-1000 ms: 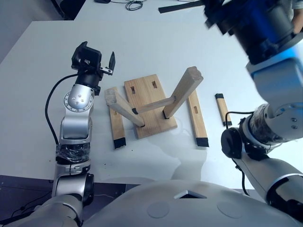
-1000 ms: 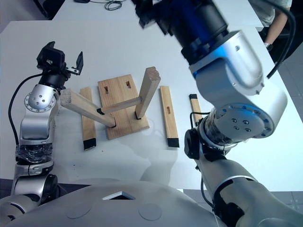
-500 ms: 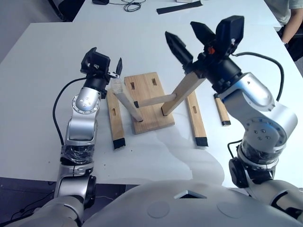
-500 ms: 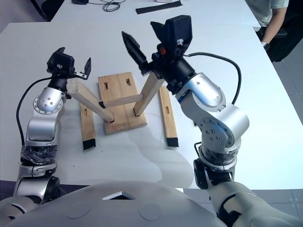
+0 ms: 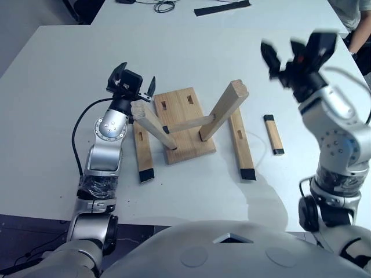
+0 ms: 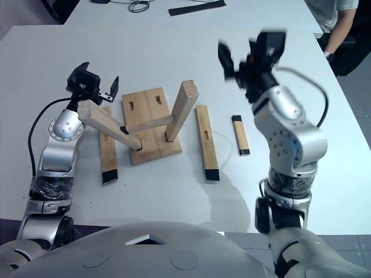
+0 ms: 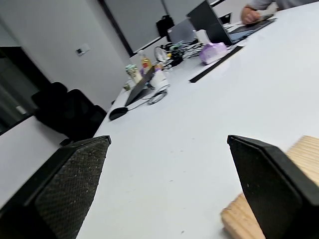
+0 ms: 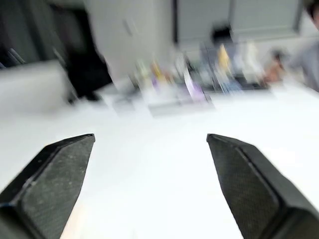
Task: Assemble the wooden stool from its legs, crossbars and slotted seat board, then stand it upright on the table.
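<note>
Right end effector [image 5: 290, 49] backed off upright leg [image 5: 223, 110], open; left end effector [image 5: 136, 81], open, moved up to tilted leg [image 5: 153, 124]. I'd seat that next.

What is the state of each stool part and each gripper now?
Seat board: flat on table, slots up.
Left fitted leg: tilted in seat board.
Right fitted leg: standing in seat board.
Fitted crossbar: joins both fitted legs.
Left loose leg: lying flat.
Right loose leg: lying flat.
Loose crossbar: lying flat.
Left gripper: open, empty.
Right gripper: open, empty, raised.
</note>
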You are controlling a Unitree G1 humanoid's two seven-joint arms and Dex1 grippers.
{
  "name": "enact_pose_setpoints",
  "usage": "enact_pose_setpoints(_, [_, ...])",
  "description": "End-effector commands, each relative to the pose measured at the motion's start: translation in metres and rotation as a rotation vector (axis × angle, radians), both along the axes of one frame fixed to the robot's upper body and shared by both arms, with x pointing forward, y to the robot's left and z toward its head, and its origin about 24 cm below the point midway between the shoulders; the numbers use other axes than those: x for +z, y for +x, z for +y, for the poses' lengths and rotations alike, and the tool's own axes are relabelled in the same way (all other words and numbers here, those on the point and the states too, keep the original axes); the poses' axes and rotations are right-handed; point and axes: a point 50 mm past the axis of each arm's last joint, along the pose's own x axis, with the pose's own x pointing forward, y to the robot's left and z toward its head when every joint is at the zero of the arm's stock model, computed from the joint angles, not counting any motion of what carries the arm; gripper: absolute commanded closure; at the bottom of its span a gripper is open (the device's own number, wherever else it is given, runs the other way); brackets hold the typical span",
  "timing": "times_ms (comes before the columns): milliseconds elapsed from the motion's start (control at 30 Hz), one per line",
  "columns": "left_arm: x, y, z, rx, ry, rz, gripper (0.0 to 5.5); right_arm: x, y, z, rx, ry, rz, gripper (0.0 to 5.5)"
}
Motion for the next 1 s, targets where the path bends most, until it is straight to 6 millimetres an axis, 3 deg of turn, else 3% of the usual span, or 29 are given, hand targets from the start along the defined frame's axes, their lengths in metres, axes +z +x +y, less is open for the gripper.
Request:
enact_pose_setpoints(33, [0.000,0.002,-0.001,-0.025,0.038,-0.013,1.16,-0.032,-0.023,0.017,0.132,-0.056,0.116,1.35])
enact_pose_setpoints(233, [-0.006,-0.005,-0.003,-0.011,0.036,-0.014,1.16,-0.041,-0.045,0.043,0.256,-0.058,0.137,1.35])
enact_pose_setpoints(533, [-0.009,-0.012,-0.011,-0.019,0.027,-0.015,1.16,-0.080,-0.057,0.047,0.332,-0.337,0.159,1.35])
enact_pose_setpoints(800, [-0.012,-0.017,-0.002,-0.002,0.051,-0.005,1.16,-0.100,-0.066,0.009,0.410,-0.666,0.102,1.35])
enact_pose_setpoints(1000, [-0.013,-0.020,0.001,0.007,0.059,-0.002,1.16,-0.102,-0.065,-0.029,0.389,-0.772,0.119,1.35])
